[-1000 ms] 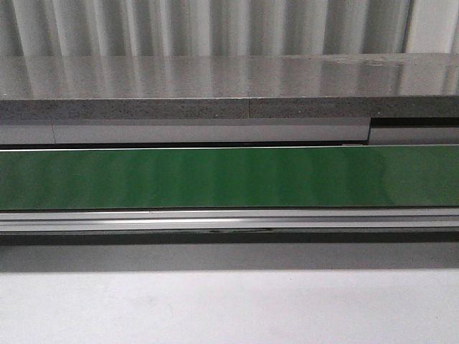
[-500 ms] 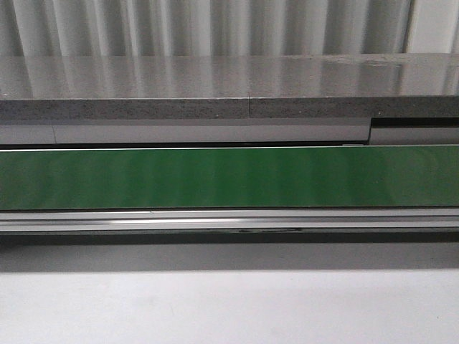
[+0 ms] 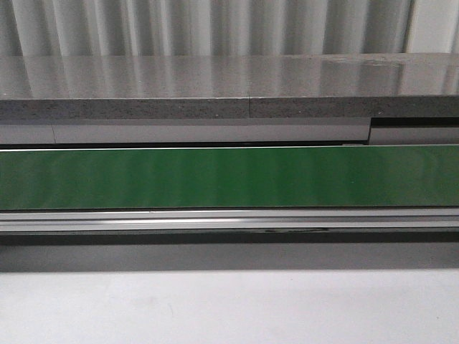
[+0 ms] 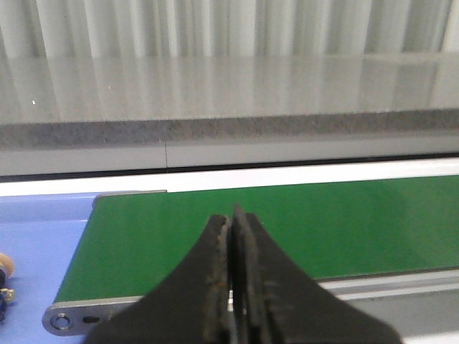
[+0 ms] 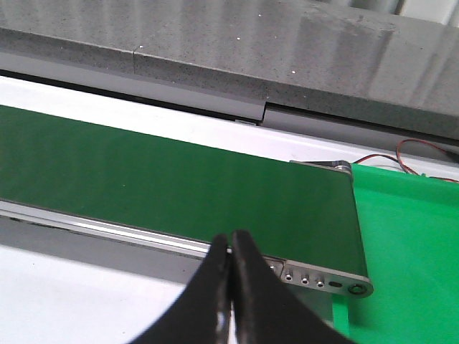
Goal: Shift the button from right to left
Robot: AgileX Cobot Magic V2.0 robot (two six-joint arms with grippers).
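No whole button shows in any view. A small item with a pale orange round part and a dark part (image 4: pixel 3 276) lies on the blue surface (image 4: pixel 43 229) at the edge of the left wrist view; it is cut off, so I cannot tell what it is. The green belt (image 3: pixel 229 177) runs across the front view with nothing on it. My left gripper (image 4: pixel 231 216) is shut and empty, in front of the belt's left end (image 4: pixel 115 251). My right gripper (image 5: pixel 229 236) is shut and empty, in front of the belt's right end (image 5: pixel 315 215). Neither gripper shows in the front view.
A grey stone-like ledge (image 3: pixel 229 89) runs behind the belt. A metal rail (image 3: pixel 229 219) runs along the belt's near edge. A bright green tray (image 5: pixel 409 244) lies past the belt's right end, with red and black wires (image 5: pixel 423 154) behind it. White tabletop (image 3: pixel 229 308) lies in front.
A dark reflection on the rail below the belt has shifted to the right. Nothing else has visibly changed.
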